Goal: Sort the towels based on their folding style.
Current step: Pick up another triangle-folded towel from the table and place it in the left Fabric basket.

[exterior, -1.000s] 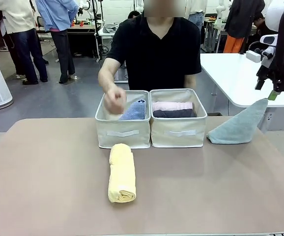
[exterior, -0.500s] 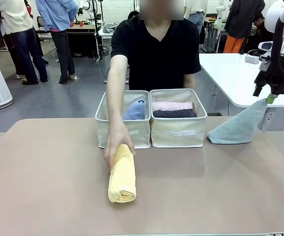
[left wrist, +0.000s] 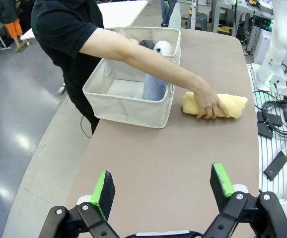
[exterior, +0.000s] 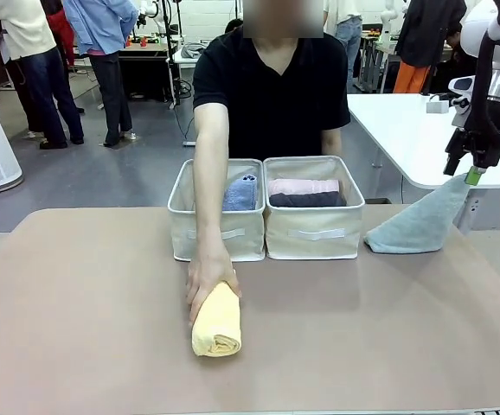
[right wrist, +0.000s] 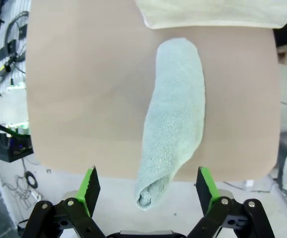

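Yellow towel [exterior: 218,327] (plush terry roll) lies under hand [exterior: 207,277]; left pincer [left wrist: 163,186], right pincer [right wrist: 148,187] released.

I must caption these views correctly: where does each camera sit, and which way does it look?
Front: between the arms, facing the person across the table; right pincer at right.
Left wrist: over open left pincer, toward the person's hand on the yellow towel.
Right wrist: down past open right pincer onto the grey-blue towel.
Shared: front also shows both towels.

Left basket [exterior: 216,235] and right basket [exterior: 313,233], both beige, touch side by side mid-bench [exterior: 77,303]. A white table [exterior: 406,130] stands far right, bystanders [exterior: 34,52] far left.
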